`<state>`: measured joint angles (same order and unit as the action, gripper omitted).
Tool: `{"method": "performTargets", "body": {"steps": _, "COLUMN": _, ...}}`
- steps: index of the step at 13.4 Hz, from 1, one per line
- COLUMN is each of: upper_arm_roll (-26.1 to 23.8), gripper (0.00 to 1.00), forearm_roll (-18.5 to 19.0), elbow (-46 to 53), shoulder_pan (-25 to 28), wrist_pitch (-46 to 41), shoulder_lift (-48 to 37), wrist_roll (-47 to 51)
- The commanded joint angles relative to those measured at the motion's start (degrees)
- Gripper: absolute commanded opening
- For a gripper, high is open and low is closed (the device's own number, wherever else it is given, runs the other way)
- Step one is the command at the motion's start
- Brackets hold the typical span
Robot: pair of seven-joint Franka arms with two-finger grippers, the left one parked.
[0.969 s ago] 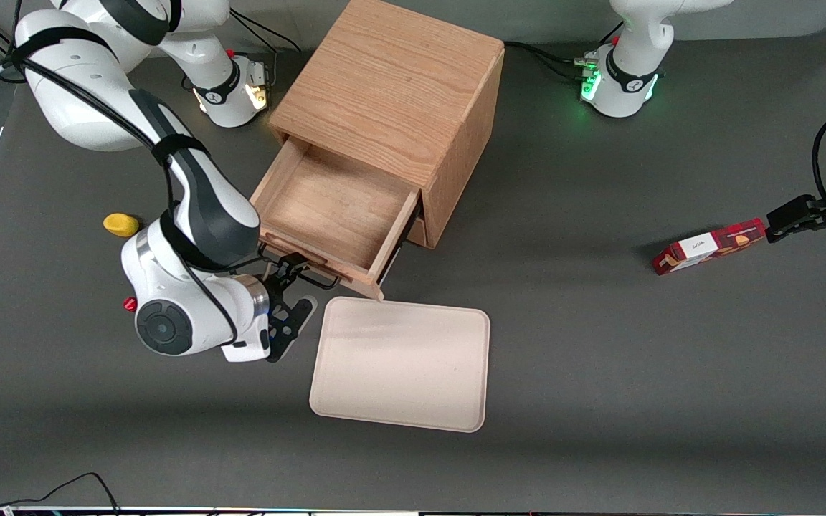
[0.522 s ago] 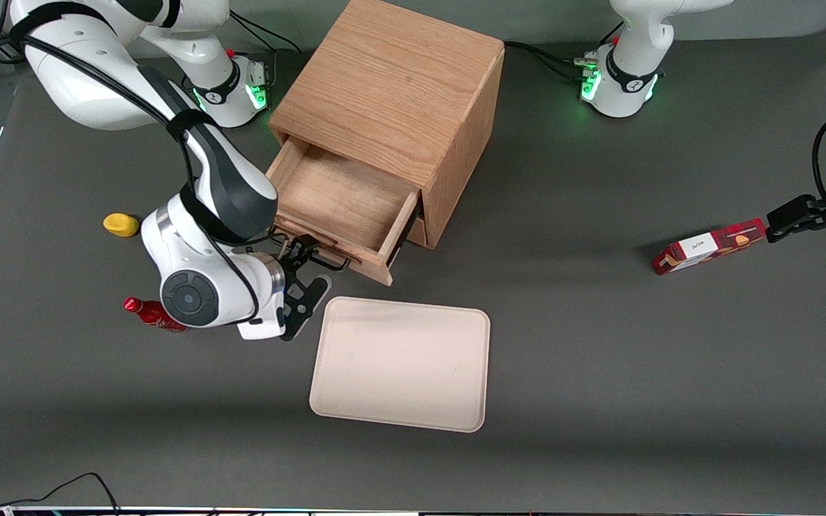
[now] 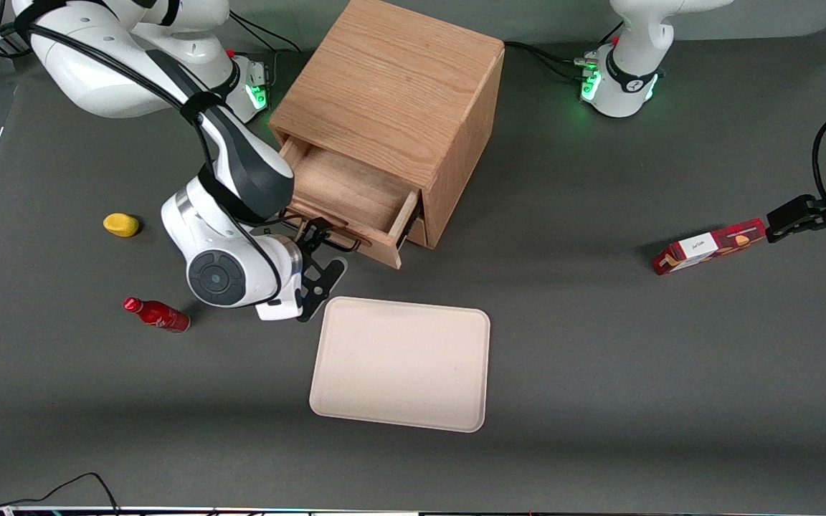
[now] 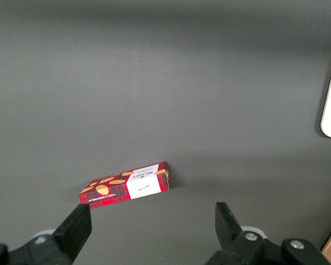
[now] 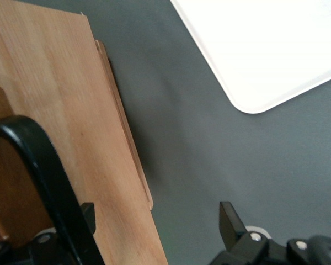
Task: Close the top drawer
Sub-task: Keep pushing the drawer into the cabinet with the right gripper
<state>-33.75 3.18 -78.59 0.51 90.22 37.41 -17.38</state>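
Top drawer (image 3: 352, 197) of the light oak cabinet (image 3: 391, 107) partly out, front tilted toward the working arm's end of the table, bare wooden floor showing, perhaps a third of its travel left. Roughly halfway home by the look of it; remaining: a steady push along the runners until the oak front sits flush with the cabinet face. Black wire handle (image 3: 330, 240) right at the gripper (image 3: 321, 266), which sits just in front of the drawer front, nearer the camera than the cabinet. Jaws spread, with the handle (image 5: 44, 182) running past one finger and the oak front (image 5: 71, 138) close against it, seen from the right wrist; pushing rather than pinching, as far as can be judged. Compared with a second ago: drawer much farther in, far less of its floor exposed, gripper and wrist carried toward the cabinet with it, and a red bottle (image 3: 156, 314) now uncovered on the table beside the arm. Cream tray (image 3: 402, 362) lying nearer the camera than the drawer, close to the gripper yet apart from it. Yellow lemon-like object (image 3: 120, 224) off toward the working arm's end; red plaid box (image 3: 710, 246) well apart toward the parked arm's end.
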Motion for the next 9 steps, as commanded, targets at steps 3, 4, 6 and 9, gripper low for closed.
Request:
{"method": "performTargets", "body": {"steps": 3, "upper_arm_roll": -1.3, "gripper": 1.00, "forearm_roll": -2.3, "elbow": -4.6, "shoulder_pan": -0.4, "wrist_pitch": 1.2, "shoulder_lift": -2.8, "wrist_roll": 2.5}}
{"method": "performTargets", "body": {"steps": 4, "upper_arm_roll": -1.4, "gripper": 1.00, "forearm_roll": -2.3, "elbow": -5.3, "shoulder_pan": -0.4, "wrist_pitch": 1.2, "shoulder_lift": -3.0, "wrist_roll": 2.8}}
{"method": "performTargets", "body": {"steps": 6, "upper_arm_roll": -2.1, "gripper": 1.00, "forearm_roll": -2.3, "elbow": -6.4, "shoulder_pan": -0.4, "wrist_pitch": 1.3, "shoulder_lift": -3.3, "wrist_roll": 3.8}}
{"method": "performTargets", "body": {"steps": 9, "upper_arm_roll": -3.2, "gripper": 1.00, "forearm_roll": -2.5, "elbow": -7.6, "shoulder_pan": -0.4, "wrist_pitch": 1.1, "shoulder_lift": -3.7, "wrist_roll": 4.7}}
